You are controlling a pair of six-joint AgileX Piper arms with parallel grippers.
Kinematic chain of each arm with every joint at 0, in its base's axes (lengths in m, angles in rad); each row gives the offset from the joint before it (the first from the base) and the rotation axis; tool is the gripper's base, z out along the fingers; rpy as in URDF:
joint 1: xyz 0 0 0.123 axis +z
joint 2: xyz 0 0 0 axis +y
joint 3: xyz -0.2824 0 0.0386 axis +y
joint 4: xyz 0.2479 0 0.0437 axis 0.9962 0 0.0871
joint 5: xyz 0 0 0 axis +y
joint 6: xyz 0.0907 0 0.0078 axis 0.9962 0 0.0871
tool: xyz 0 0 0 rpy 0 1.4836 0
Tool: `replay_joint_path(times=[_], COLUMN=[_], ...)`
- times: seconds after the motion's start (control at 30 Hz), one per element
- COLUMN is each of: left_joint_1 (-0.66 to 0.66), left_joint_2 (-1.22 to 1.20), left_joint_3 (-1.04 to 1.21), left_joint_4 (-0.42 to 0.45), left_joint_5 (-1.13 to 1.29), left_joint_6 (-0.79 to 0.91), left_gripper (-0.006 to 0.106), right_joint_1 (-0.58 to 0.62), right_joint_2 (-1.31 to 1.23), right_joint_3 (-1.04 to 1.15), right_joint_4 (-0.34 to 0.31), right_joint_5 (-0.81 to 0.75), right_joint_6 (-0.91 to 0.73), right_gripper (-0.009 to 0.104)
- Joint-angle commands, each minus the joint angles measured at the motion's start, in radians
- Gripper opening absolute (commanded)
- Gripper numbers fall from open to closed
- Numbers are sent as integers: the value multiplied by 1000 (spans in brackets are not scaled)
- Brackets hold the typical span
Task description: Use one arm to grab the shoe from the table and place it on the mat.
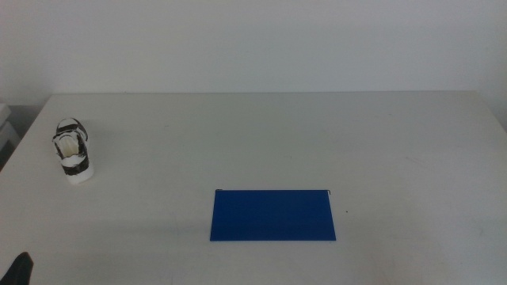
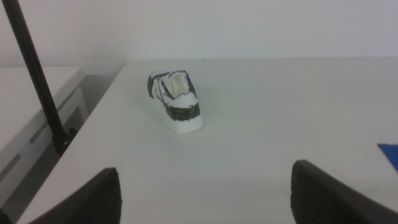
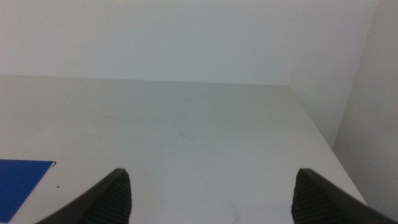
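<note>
Best reached with the left gripper [image 2: 205, 193], wide open and empty, lowered squarely over the shoe [image 1: 72, 150] at far left, then carried right to the mat [image 1: 272, 214].

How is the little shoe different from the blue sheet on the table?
The shoe is white with black panels; the mat is solid dark blue. The shoe stands tall and rounded; the mat lies flat. The shoe is shorter than the mat. Both rest on the table, untouched.
</note>
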Motion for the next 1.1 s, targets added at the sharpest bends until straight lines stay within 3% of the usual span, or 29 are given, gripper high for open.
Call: replay_joint_path(times=[0.0,0.37,0.8,1.07], left_joint_1=[-8,-8,-8,-8], left_joint_2=[30,427,915,1226], left_joint_3=[-28,-412,-1040,-1393], left_joint_4=[-12,42,42,140], left_joint_5=[-79,-20,346,617], left_joint_6=[-4,19,-16,-154], left_gripper=[93,93,93,93], right_joint_1=[-5,-5,-5,-5], right_joint_2=[-21,-21,-21,-21], right_joint_3=[-10,-10,-10,-10], right_joint_4=[-8,-8,-8,-8], right_joint_5=[-79,-79,-79,-79], right_joint_6=[-13,-13,-13,-13], right_gripper=[66,66,66,66])
